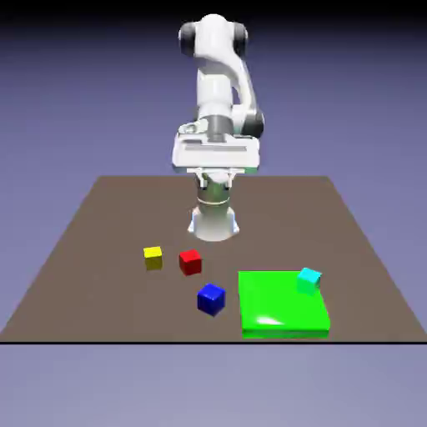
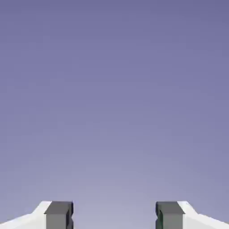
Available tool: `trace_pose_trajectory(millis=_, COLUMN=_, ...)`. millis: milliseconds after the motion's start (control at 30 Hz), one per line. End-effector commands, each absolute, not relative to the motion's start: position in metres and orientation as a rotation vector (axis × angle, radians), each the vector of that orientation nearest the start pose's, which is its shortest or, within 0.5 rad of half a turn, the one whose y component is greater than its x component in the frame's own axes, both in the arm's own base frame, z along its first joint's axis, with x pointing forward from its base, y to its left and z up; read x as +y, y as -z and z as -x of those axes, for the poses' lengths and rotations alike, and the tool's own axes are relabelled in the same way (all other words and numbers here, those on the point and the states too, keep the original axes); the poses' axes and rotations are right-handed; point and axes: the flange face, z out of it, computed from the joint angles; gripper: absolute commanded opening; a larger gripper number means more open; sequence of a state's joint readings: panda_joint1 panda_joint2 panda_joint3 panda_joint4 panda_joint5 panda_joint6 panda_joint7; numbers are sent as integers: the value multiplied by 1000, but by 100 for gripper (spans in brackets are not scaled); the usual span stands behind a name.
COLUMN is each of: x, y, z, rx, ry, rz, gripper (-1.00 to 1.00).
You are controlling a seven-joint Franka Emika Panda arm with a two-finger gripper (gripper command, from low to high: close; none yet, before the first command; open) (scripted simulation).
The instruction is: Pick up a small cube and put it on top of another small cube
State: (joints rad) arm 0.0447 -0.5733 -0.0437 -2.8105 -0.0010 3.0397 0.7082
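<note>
The small dark blue cube (image 1: 211, 298) sits on the brown table near its front edge. To the exterior view's right, the small cyan cube (image 1: 308, 279) rests on the far right corner of the flat green slab (image 1: 279, 313). My gripper (image 1: 216, 176) hangs high above the table near the robot's base, well back from both cubes. In the hand view the gripper (image 2: 114, 215) is open, its grey fingertips (image 2: 58, 214) wide apart with only the plain backdrop between them. No cube shows in the hand view.
A red cube (image 1: 190, 261) and a yellow cube (image 1: 153, 257) stand on the table (image 1: 100, 242) behind and to the left of the dark blue cube in the exterior view. The robot's white base (image 1: 213, 221) stands at mid-table.
</note>
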Motion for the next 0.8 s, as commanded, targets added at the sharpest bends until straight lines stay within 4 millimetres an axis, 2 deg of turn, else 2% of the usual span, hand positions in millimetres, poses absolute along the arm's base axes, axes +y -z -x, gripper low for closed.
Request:
trace_pose_trajectory(millis=0, x=-4, y=-460, z=-389, rx=898, ry=1042, rz=2485, gripper=0)
trace_pose_trajectory(millis=200, x=-26, y=-458, z=-388, rx=766, ry=1035, rz=2487, gripper=0)
trace_pose_trajectory(millis=367, x=-44, y=-449, z=-390, rx=660, ry=1019, rz=2489, gripper=0)
trace_pose_trajectory(millis=567, x=-62, y=-428, z=-393, rx=537, ry=989, rz=2494, gripper=0)
trace_pose_trajectory(millis=767, x=-76, y=-397, z=-396, rx=415, ry=946, rz=2502, gripper=0)
